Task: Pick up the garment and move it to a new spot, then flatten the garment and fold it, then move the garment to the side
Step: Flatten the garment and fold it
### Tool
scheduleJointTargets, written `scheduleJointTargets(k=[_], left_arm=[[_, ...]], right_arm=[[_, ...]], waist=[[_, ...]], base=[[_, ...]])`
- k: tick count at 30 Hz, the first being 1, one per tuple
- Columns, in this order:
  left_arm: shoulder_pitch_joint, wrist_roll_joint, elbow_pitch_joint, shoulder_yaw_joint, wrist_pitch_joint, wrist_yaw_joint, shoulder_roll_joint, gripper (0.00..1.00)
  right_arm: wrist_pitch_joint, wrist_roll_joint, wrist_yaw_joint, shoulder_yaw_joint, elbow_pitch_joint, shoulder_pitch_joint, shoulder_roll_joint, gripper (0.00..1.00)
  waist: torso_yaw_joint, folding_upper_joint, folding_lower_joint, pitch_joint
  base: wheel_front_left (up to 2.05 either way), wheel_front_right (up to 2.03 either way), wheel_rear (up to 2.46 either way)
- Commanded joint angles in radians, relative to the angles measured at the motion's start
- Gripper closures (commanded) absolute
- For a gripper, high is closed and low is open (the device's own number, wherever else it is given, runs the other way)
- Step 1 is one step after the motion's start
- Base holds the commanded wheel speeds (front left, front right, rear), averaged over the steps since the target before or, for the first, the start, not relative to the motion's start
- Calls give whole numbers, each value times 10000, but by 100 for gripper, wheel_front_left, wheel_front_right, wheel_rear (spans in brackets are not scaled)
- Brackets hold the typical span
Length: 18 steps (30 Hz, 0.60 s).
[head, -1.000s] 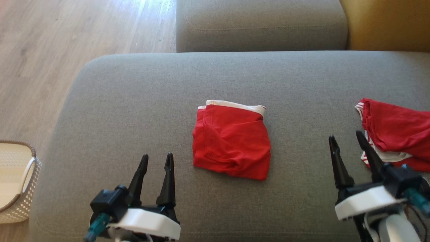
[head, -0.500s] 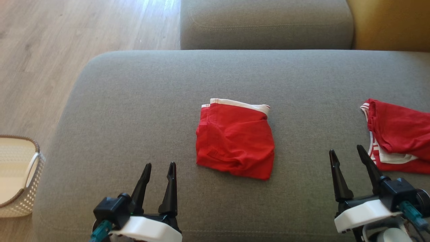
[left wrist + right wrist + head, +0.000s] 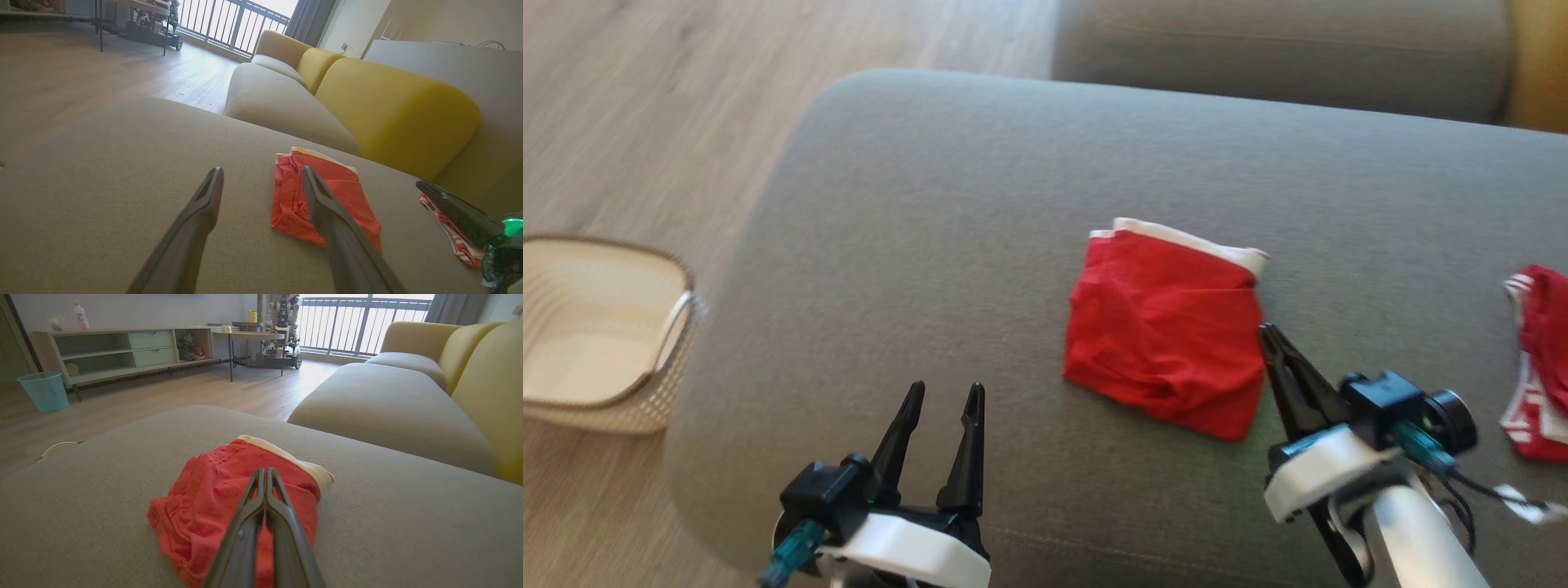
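Right now the folded red boxer briefs (image 3: pixel 1164 327) lie centre-right of the head frame on the grey sofa cushion (image 3: pixel 931 204), white waistband toward the top and the lower hem a bit rumpled. The R gripper (image 3: pixel 1267 336), lower right, has its fingers pressed together w/ the tips at the briefs' right edge. Whether any cloth is caught btw them can't be told; its wrist view shows the shut tips over red fabric, no fold visibly pinched. The L gripper (image 3: pixel 947 389), bottom centre-left, has its jaws spread, holds nothing and sits well apart from the briefs.

Risks, by judgement:
- Shut tips nudging the edge could bunch the layers and undo the fold.
- If only the top layer is nipped, a lift would let the rest fall open.
- A 2nd red garment (image 3: pixel 1539 359) sits at the right edge, so a shove that way may tangle the two.
- A shove left could send the briefs off the cushion toward the wicker basket (image 3: pixel 629 412).
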Motion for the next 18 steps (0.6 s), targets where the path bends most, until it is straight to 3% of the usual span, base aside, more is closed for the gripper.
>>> scheduleJointTargets(k=[1, 11, 18], left_arm=[[-467, 15, -261, 282, -122, -28, -30, 0], [-739, -19, -438, 154, -122, -82, -30, 0], [-810, -108, -510, 75, -122, -13, -30, 0]], right_arm=[[-86, 31, -2, 498, 183, -689, -213, 100], [58, 502, -2, 788, 4244, -2841, -506, 100], [-43, 1008, -2, 2176, 5935, -3656, -303, 100]], waist=[[538, 0, 0, 292], [1803, 0, 0, 931], [2129, 0, 0, 1117]], base=[[0, 0, 0], [0, 0, 0], [0, 0, 0]])
